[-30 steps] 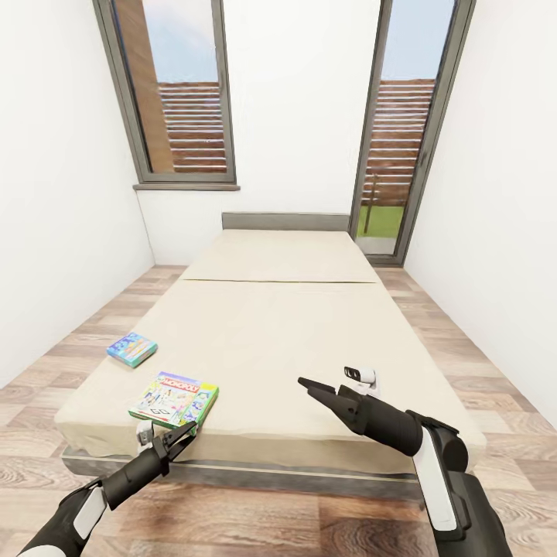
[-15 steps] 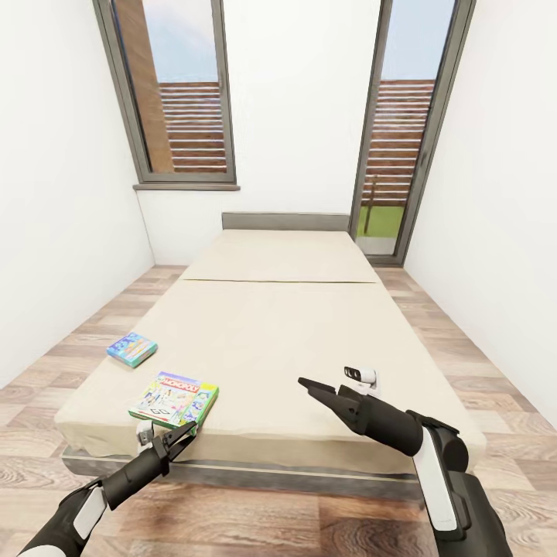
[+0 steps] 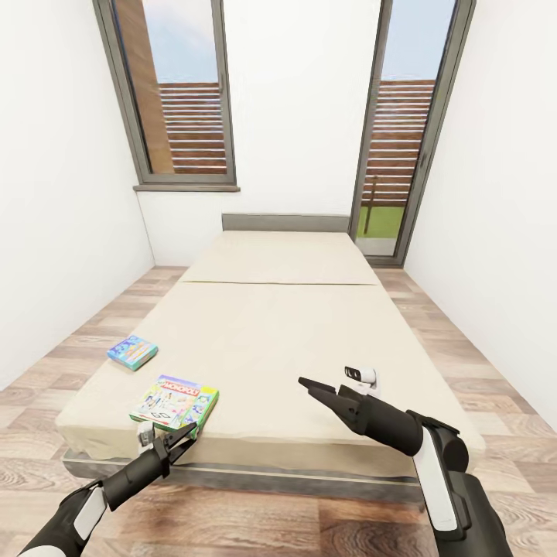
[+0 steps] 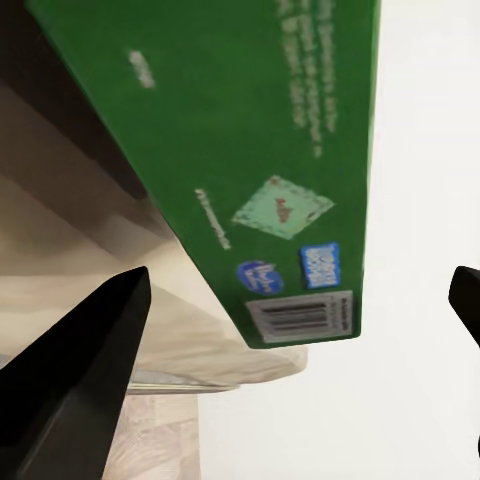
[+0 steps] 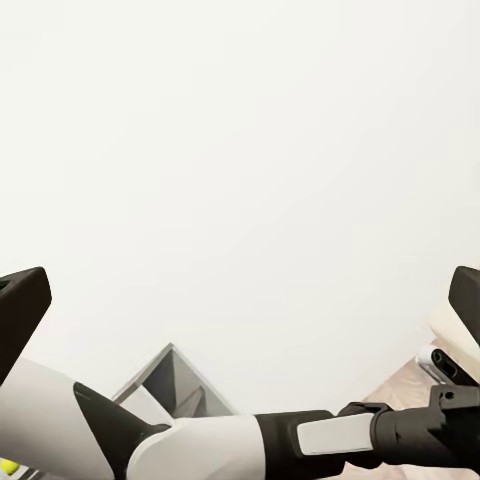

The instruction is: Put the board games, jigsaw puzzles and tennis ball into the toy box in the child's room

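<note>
Left end effector [image 3: 183, 434] spread wide, empty, just short of the Monopoly board game [image 3: 174, 400] at the bed [image 3: 309, 333] foot corner, blue board game [image 3: 132, 351] beyond it; nothing boxed yet apparently.

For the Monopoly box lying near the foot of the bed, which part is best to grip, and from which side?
Grip the near edge of the Monopoly box, coming from the foot of the bed. It lies flat, slightly overhanging that edge, and the left gripper is already just below it, jaws open.
</note>
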Robot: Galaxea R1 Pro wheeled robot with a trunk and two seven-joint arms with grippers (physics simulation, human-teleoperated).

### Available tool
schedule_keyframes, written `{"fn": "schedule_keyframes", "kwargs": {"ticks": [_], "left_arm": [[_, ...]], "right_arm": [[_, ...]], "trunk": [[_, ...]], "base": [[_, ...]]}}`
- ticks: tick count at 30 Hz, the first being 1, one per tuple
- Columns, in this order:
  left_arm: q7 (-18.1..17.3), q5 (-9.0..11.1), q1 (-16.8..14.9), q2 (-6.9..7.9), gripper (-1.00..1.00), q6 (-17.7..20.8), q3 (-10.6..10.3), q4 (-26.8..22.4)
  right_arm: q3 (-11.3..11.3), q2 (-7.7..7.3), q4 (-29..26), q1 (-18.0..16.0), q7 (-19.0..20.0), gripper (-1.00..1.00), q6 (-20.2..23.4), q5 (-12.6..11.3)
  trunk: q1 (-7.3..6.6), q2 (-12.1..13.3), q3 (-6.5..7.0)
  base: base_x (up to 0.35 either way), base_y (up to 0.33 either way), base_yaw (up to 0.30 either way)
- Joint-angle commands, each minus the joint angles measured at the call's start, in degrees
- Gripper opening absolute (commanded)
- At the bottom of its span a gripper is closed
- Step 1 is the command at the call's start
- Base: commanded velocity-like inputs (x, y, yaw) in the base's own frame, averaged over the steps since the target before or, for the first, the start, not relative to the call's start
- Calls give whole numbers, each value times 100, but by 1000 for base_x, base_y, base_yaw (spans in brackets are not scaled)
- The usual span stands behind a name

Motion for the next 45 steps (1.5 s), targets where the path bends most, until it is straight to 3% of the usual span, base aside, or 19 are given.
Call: {"fn": "schedule_keyframes", "kwargs": {"ticks": [1,33,34,45], "left_arm": [[-1,70,-9,-3,100,-10,45,-2],[-10,70,-9,-3,100,31,45,-2],[-10,70,-9,-3,-100,26,45,-2],[-14,70,-9,-3,-100,42,44,-2]], "right_arm": [[-8,4,0,-4,11,100,38,-5],[-7,6,0,-5,8,100,35,2],[-7,7,0,-3,8,100,36,3],[-1,8,0,-7,8,100,36,2]], "trunk": [[-1,-2,-4],[-1,-2,-4],[-1,-2,-4],[-1,-2,-4]], "base": [[0,0,0],[0,0,0],[0,0,0],[0,0,0]]}}
